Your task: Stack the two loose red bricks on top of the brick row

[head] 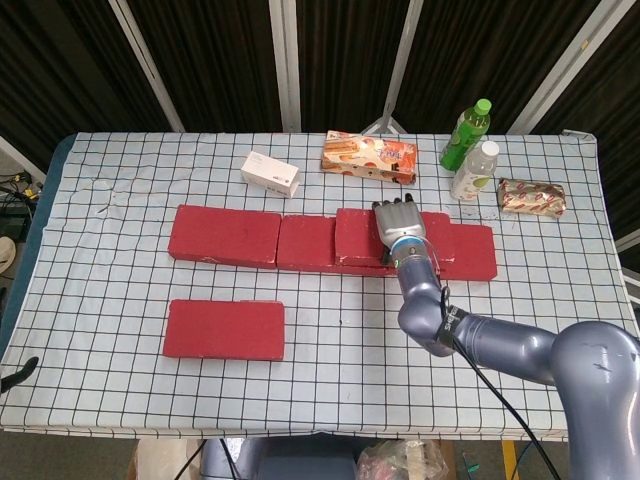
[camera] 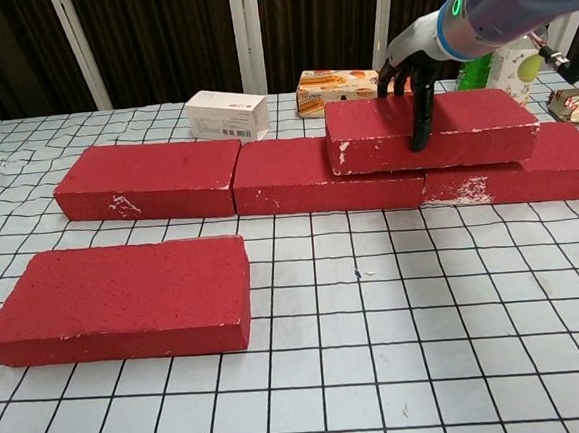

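The right hand point(camera: 410, 67) grips the stacked brick point(camera: 430, 130), fingers point(camera: 420, 116) clamped over it; loose brick point(camera: 118, 300) lies apart.

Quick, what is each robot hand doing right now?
Left hand: empty, just in view at the left edge of the head view.
Right hand: grips the stacked red brick, fingers over its top and thumb down its front face.

Five red bricks point(camera: 126, 300), two bottles point(head: 466, 133), three boxes point(head: 270, 173).

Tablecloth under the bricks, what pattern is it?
The tablecloth is white with a black grid of squares, clearest in the head view.
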`<move>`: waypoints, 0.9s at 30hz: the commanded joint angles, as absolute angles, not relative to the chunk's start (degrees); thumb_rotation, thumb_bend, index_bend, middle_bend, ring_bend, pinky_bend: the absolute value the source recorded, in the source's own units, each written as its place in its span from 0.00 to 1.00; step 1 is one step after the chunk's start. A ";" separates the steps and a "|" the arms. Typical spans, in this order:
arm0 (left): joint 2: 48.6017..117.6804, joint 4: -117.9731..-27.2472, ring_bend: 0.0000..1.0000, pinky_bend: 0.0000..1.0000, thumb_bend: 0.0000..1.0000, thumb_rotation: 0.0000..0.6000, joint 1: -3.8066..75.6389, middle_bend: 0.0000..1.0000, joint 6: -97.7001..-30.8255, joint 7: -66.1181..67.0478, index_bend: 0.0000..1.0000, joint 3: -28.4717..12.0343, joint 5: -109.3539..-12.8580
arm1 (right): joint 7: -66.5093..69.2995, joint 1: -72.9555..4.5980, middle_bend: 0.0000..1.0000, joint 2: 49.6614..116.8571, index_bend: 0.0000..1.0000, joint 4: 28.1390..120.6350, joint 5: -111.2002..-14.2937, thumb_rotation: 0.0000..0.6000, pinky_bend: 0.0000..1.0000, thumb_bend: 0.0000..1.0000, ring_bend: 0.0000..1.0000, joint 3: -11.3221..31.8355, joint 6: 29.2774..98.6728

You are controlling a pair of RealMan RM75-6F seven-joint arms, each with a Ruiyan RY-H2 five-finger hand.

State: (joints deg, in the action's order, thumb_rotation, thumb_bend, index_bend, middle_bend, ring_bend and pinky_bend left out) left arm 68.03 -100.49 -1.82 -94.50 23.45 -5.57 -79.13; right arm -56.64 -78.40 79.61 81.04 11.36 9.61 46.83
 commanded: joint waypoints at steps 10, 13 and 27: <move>67.97 -100.48 0.00 0.17 0.00 1.00 -1.96 0.00 -94.85 23.29 0.02 -5.46 -79.39 | -56.77 -78.52 0.20 79.50 0.19 81.78 11.53 1.00 0.00 0.15 0.10 9.22 47.10; 67.98 -100.49 0.00 0.17 0.00 1.00 -1.96 0.00 -94.84 23.29 0.02 -5.43 -79.41 | -56.69 -78.56 0.17 79.55 0.16 81.77 11.72 1.00 0.00 0.15 0.07 9.28 47.25; 68.03 -100.48 0.00 0.17 0.00 1.00 -1.93 0.00 -94.81 23.51 0.02 -5.42 -79.33 | -56.68 -78.62 0.08 79.32 0.12 82.01 12.12 1.00 0.00 0.15 0.00 9.26 47.23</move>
State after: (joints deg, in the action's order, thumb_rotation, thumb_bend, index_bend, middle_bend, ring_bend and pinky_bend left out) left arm 68.03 -100.48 -1.93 -94.81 23.51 -5.42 -79.33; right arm -56.67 -78.61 79.32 82.02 12.12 9.26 47.23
